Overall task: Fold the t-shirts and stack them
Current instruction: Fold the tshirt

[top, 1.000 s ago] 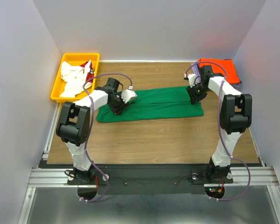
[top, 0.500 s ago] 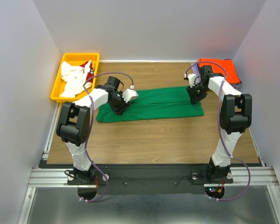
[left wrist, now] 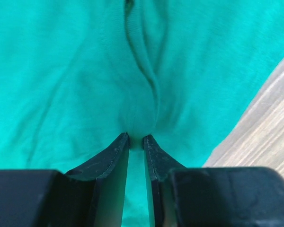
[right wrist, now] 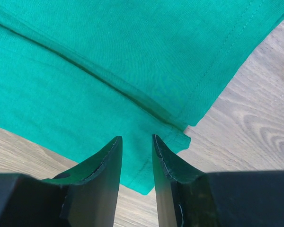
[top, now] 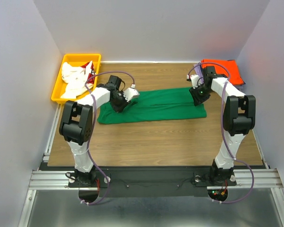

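**Top view, left to right.** A yellow bin [top: 58,90] sits beyond the far left end of the green t-shirt [top: 165,108], close beside it. It holds crumpled white t-shirts [top: 72,79] with a patch of red showing. The green t-shirt lies mid-table on the wooden tabletop [top: 156,142]. It is folded into a long flat band whose long axis runs left to right, with the left end slightly nearer the arm bases than the right. A fold line runs along its length. The cloth is plain bright green, mostly smooth, with soft creases toward the left end. Beyond its far right end lies a folded orange t-shirt [top: 226,70]. The right arm's wrist reaches between the two garments.

**Left wrist view.** The left gripper [left wrist: 136,138] bears down on the shirt's left end. Its fingers are almost together, pinching a raised ridge of green cloth at their tips.

**Right wrist view.** The right gripper [right wrist: 135,139] straddles the hemmed right corner. Its fingers are slightly apart with cloth between them. They do not clamp it.
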Controlling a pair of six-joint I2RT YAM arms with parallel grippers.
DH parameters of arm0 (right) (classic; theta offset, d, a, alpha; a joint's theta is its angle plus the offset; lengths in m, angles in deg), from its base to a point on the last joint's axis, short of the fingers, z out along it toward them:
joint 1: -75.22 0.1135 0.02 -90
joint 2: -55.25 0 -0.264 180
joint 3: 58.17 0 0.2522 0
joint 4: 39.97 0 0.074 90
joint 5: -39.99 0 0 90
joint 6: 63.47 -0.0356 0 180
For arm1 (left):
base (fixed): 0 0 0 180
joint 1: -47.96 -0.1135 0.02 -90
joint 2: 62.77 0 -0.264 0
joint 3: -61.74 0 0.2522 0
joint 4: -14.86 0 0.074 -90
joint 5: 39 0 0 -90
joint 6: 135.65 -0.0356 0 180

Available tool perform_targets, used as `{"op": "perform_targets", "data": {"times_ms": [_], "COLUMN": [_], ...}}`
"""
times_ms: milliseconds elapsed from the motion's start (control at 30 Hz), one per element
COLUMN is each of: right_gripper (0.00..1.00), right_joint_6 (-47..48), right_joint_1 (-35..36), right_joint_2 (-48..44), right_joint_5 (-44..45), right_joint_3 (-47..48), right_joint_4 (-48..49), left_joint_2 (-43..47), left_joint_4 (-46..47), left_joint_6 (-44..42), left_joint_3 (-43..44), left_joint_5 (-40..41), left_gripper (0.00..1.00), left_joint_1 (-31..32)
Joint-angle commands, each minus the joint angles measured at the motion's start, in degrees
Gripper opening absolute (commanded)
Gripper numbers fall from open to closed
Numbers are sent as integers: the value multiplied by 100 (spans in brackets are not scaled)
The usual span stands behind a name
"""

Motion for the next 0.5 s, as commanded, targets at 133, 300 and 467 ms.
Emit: {"op": "perform_targets", "data": {"times_ms": [133, 300, 467], "right_gripper": [37, 36, 36], "right_joint_6": [49, 58, 93], "right_joint_1": [-42, -42, -42], "right_joint_2": [-154, -163, -189], "right_joint_5": [11, 46, 64], "right_joint_3": [-40, -14, -40], "right_joint_4": [34, 34, 34], "left_joint_2": [454, 533, 779], "left_joint_4": [-383, -672, -831], "left_joint_6": [-169, -415, -758], "left_joint_3": [267, 74, -312], "left_joint_5": [-10, -63, 261], "left_gripper": [15, 0, 0], "left_joint_1": [-66, -66, -119]}}
